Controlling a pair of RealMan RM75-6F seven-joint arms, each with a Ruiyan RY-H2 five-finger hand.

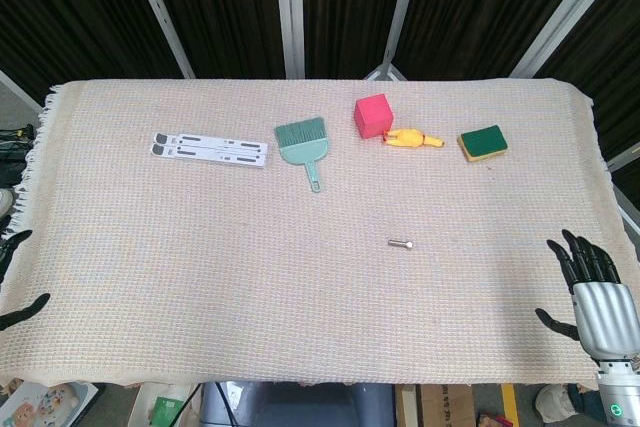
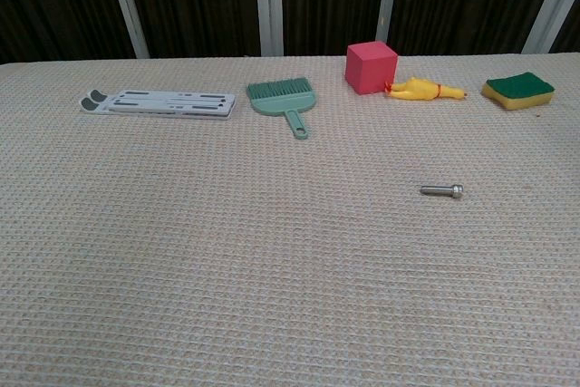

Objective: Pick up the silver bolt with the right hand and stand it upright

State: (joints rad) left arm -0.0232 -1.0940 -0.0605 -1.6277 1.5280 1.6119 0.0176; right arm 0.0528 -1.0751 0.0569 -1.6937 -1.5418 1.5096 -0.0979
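Note:
A small silver bolt point(image 1: 401, 243) point(image 2: 442, 190) lies on its side on the woven cloth, right of the table's middle, head pointing right. My right hand point(image 1: 592, 292) hovers at the table's near right corner, fingers spread and holding nothing, well to the right of the bolt. Only the dark fingertips of my left hand point(image 1: 14, 277) show at the left edge of the head view, apart and empty. Neither hand appears in the chest view.
Along the far side lie a white folding stand point(image 1: 209, 149), a green hand brush point(image 1: 303, 144), a red cube point(image 1: 373, 115), a yellow rubber chicken point(image 1: 412, 139) and a yellow-green sponge point(image 1: 482, 143). The beige cloth point(image 1: 200, 277) covers the whole table.

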